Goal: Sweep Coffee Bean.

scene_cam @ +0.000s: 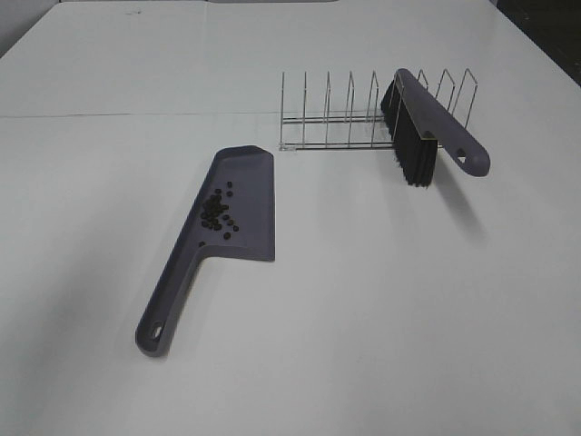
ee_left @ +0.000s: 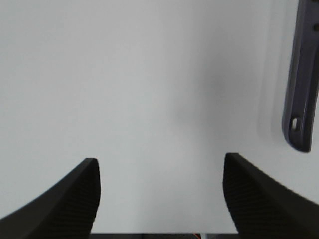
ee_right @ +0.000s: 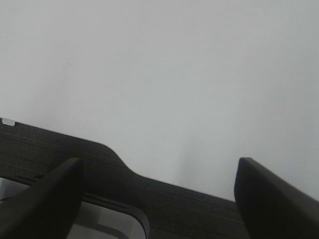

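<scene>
Looks basically done: the coffee bean (scene_cam: 216, 212) pile sits in the dustpan (scene_cam: 245, 204), at 9 o'clock from the racked brush (scene_cam: 427, 127). My left tool (ee_left: 159, 191) and right tool (ee_right: 157, 199) are both released, holding nothing.

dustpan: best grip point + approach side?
Grip the dustpan by its long handle, mid-length. It lies flat on the table, pointing toward the near-left, so come from above with the left end effector, open and nearest. Keep it level: the coffee beans sit loose in the pan.
</scene>
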You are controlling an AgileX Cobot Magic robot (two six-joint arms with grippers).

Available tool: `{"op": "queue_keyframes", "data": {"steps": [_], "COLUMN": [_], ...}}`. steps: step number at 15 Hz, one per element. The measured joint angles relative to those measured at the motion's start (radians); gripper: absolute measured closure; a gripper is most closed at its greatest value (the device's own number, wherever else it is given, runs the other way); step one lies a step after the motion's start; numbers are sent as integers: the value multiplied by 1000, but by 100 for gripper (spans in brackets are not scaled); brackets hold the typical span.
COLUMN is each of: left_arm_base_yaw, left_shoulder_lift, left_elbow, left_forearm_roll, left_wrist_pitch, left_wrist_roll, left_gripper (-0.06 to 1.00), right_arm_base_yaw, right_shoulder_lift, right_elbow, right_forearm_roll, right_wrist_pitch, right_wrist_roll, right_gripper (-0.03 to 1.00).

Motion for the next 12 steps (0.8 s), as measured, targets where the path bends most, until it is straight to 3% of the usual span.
{"op": "queue_keyframes", "data": {"steps": [5,9,12], "left_arm_base_yaw": [0,0,0], "left_shoulder_lift": [-514,-860,-967], "left_elbow": [375,521,531], "left_forearm_roll": [-16,-22,-65], "left_wrist_pitch": [-103,-143,-152], "left_wrist_roll": [34,105,140], "left_gripper": [28,28,28], "right_arm_base_yaw": [0,0,0], "right_shoulder_lift": [0,0,0], "right_elbow": [0,0,0], "right_forearm_roll": [0,0,0], "right_wrist_pitch": [0,0,0], "right_wrist_roll": [-1,-1,-1], "right_gripper": [24,24,24]}}
